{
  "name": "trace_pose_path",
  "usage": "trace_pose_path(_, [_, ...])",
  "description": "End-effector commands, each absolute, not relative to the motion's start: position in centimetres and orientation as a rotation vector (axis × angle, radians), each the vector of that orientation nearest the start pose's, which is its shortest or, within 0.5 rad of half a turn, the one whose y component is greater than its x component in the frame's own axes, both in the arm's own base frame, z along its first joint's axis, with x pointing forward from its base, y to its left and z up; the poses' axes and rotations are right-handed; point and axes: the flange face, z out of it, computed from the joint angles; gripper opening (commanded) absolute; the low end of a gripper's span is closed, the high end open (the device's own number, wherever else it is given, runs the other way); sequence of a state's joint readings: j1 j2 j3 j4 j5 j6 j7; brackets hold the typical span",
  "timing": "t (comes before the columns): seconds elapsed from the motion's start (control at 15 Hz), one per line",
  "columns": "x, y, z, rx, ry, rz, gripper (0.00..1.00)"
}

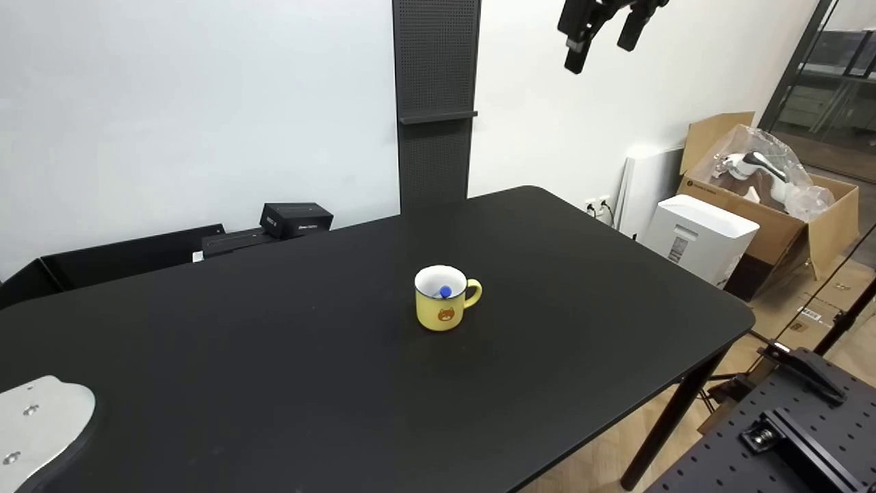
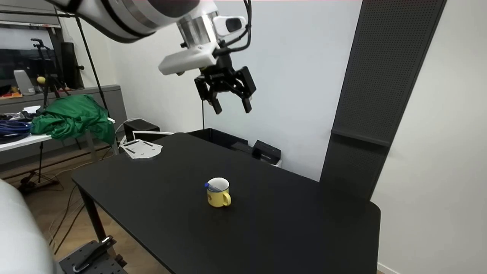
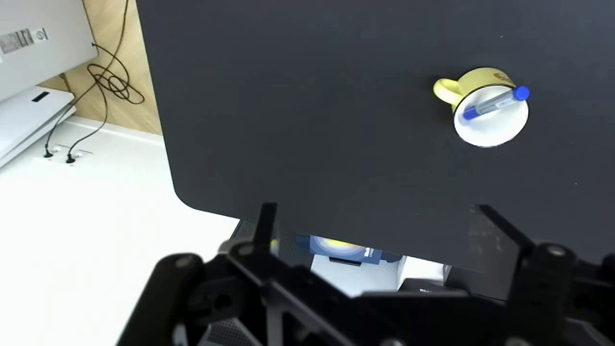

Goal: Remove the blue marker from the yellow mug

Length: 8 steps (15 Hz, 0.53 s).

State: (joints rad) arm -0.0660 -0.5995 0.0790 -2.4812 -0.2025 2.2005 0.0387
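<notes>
The yellow mug (image 1: 430, 311) stands upright on the black table; it also shows in an exterior view (image 2: 217, 199) and in the wrist view (image 3: 482, 78), right of the middle. The blue marker (image 3: 498, 102) leans inside the mug, with one blue end rising past the rim on the side away from the handle. It also shows in both exterior views (image 1: 445, 292) (image 2: 214, 187). My gripper (image 2: 233, 108) is open and empty, high above the table and well apart from the mug. Its spread fingers show in the wrist view (image 3: 376, 209) and partly in an exterior view (image 1: 601, 55).
The black table (image 1: 274, 356) carries a pale metal plate (image 2: 144, 149) at one end. Black boxes (image 1: 296, 220) sit behind its edge by the white wall. A dark perforated panel (image 1: 438, 68) stands against the wall. A cardboard box (image 1: 753, 219) stands on the floor beyond the table.
</notes>
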Motion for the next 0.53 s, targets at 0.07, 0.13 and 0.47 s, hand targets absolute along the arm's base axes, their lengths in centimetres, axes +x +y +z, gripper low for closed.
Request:
trace_pose_path(0.07, [44.6,0.8,48.8,-3.289,-0.143,-0.464,1.0])
trace_pose_path(0.13, [45.0,1.3,47.7,-3.281,-0.16,-0.441,1.0])
trace_pose_path(0.47, [44.9,1.9,45.4,-3.287,-0.202,-0.392,1.0])
